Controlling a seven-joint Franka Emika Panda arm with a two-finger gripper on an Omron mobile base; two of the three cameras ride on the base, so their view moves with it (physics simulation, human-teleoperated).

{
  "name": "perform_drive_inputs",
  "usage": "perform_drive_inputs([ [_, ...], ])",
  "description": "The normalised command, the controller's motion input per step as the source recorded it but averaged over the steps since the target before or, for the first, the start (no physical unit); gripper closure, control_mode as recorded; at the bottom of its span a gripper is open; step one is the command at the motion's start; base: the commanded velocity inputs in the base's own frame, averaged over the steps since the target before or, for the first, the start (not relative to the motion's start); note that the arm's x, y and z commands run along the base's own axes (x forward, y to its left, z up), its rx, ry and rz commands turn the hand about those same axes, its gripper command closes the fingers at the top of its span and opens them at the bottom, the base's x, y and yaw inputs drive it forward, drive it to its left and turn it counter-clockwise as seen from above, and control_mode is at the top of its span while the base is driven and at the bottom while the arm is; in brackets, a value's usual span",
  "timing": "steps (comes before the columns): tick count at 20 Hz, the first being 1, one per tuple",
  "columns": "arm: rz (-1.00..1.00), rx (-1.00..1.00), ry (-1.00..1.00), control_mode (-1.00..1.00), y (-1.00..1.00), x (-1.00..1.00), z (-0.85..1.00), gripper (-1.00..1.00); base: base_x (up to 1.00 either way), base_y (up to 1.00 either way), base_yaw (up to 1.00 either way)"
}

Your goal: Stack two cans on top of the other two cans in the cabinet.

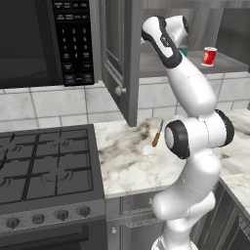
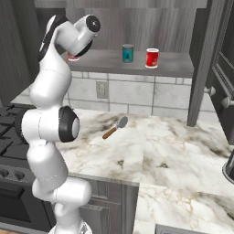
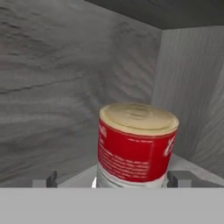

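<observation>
Three cans show on the inner shelf (image 2: 183, 66) of the grey cabinet (image 1: 128, 63), whose door hangs open toward the stove. In the right base view a teal can (image 2: 128, 53) and a red can with a white band (image 2: 152, 58) stand upright side by side, near but apart, toward the middle of the shelf. A third red can (image 3: 136, 144) stands at the shelf's left end, close to the back corner; the right base view catches just a sliver of it behind the arm's wrist. In the hand view this can fills the middle, upright, with its pale lid facing up, and the gripper (image 3: 111, 179) has its two dark fingertips (image 3: 179, 178) spread wide on either side of the can's base, not pressing it. Down on the marble counter (image 2: 173, 151) lies a small wooden-handled tool (image 2: 115, 128), well apart from the cabinet.
</observation>
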Motion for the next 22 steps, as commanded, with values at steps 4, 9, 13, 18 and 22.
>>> perform_drive_inputs([
  [4,-0.13,0.00,0.00,-1.00,-0.05,-0.35,0.00,-1.00,0.00,0.00,0.00],
  [9,-0.16,0.01,0.00,-1.00,-0.06,-0.39,0.00,-1.00,0.00,0.00,0.00],
  [13,-0.18,0.00,0.00,-1.00,-0.01,-0.39,0.00,-1.00,0.00,0.00,0.00],
  [18,-0.16,0.00,0.00,-1.00,-0.10,-0.33,0.00,-1.00,0.00,0.00,0.00],
  [22,-0.15,0.00,0.00,-1.00,-0.24,-0.34,0.00,-1.00,0.00,0.00,0.00],
])
